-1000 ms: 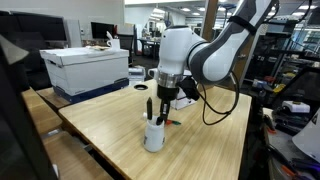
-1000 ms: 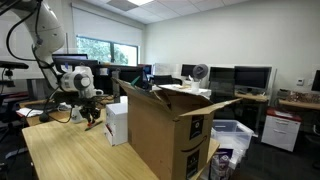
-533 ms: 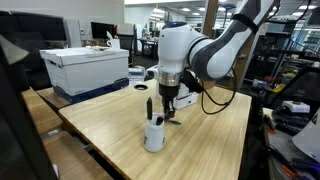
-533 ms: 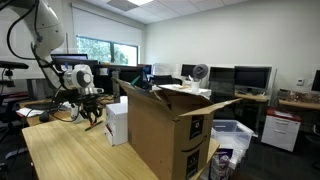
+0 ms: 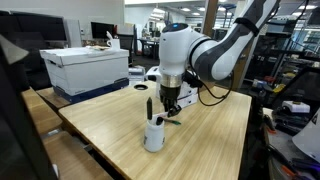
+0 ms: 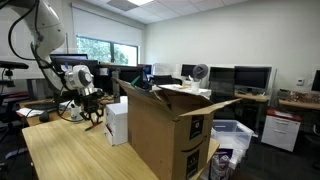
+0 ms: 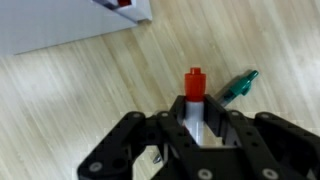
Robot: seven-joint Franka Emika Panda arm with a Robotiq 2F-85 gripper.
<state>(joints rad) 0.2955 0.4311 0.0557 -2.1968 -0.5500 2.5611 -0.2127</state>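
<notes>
The gripper (image 7: 198,124) is seen pinched on a red-capped marker (image 7: 196,86). The white barrel is clamped between the two fingers, and the red cap projects forward, beyond the fingertips. The marker is thus carried by the gripper, above the table (image 7: 80,90).

A light, rigid plastic object is judged here. Little force is needed, but the smooth round barrel can be expected to twist or slide between flat pads if it is squeezed off-centre. The middle of the barrel is considered the best place for a hold. The cap is better avoided, since it may pull loose.

Just to one side of the fingertips and slightly ahead, a green marker (image 7: 237,88) is lying on the wood. In an exterior view, a white cup (image 5: 154,138) with a black marker (image 5: 150,107) standing in it is found just beside the gripper and lower. Whether the held marker's end touches the table cannot be told, as the picture is small there.
</notes>
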